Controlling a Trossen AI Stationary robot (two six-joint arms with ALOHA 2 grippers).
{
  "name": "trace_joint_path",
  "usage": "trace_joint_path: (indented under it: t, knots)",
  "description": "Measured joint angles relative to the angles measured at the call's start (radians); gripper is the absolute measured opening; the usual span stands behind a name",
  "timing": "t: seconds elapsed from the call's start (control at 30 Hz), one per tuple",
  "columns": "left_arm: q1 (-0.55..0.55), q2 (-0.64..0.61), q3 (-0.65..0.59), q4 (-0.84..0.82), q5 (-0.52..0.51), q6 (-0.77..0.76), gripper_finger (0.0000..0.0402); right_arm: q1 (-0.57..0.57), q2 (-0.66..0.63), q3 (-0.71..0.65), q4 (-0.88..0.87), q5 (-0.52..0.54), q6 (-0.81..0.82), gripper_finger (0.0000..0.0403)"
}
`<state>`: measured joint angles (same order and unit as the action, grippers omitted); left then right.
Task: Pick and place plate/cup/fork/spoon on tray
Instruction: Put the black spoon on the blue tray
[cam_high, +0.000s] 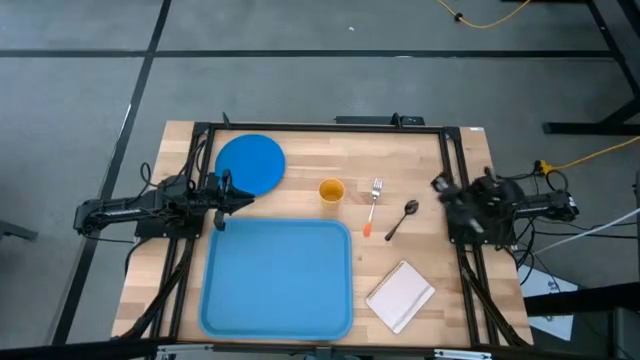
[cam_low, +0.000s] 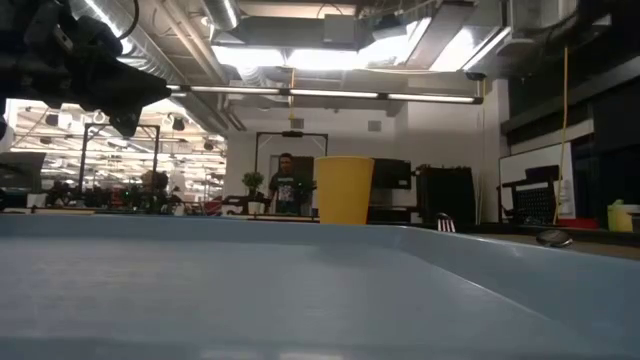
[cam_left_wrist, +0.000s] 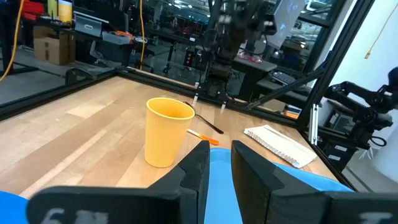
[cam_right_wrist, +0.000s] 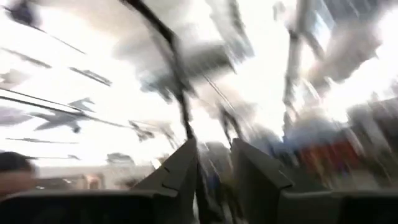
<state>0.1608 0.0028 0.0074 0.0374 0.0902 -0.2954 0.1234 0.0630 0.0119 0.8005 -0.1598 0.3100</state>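
The blue plate (cam_high: 250, 163) lies flat on the table at the far left. The orange-yellow cup (cam_high: 332, 191) stands upright mid-table, and also shows in the left wrist view (cam_left_wrist: 168, 132). The fork (cam_high: 372, 205) and the dark spoon (cam_high: 402, 218) lie to its right. The light-blue tray (cam_high: 278, 278) lies at the near middle. My left gripper (cam_high: 243, 197) is part open and empty, above the table between the plate's near edge and the tray's far left corner, pointing toward the cup (cam_left_wrist: 219, 148). My right gripper (cam_high: 438, 184) is open and empty above the table's right side, right of the spoon.
A white rectangular pad (cam_high: 400, 295) lies near the tray's right side at the near right. Dark frame rails (cam_high: 456, 180) run along the table's edges. In the low view the tray's wall (cam_low: 300, 290) fills the foreground. A person (cam_low: 288, 182) stands far behind the table.
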Motion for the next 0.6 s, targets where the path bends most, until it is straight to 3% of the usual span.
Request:
trace_joint_path:
  t: [0.1, 0.2, 0.27, 0.43, 0.6]
  knots:
    - [0.000, 0.000, 0.000, 0.000, 0.000, 0.000, 0.0059, 0.000, 0.055, 0.061, 0.018, -0.055, -0.074, 0.0107]
    - [0.000, 0.000, 0.000, 0.000, 0.000, 0.000, 0.0059, 0.000, 0.154, 0.169, -0.141, -0.042, -0.133, 0.0107]
    - [0.000, 0.000, 0.000, 0.000, 0.000, 0.000, 0.0059, 0.000, 0.247, 0.259, -0.293, 0.022, -0.129, 0.0107]
    - [0.000, 0.000, 0.000, 0.000, 0.000, 0.000, 0.0059, -0.001, 0.512, 0.496, -0.717, 0.210, 0.068, 0.0107]
    - [0.000, 0.000, 0.000, 0.000, 0.000, 0.000, 0.0059, 0.000, 0.727, 0.670, -1.037, 0.208, 0.246, 0.0107]
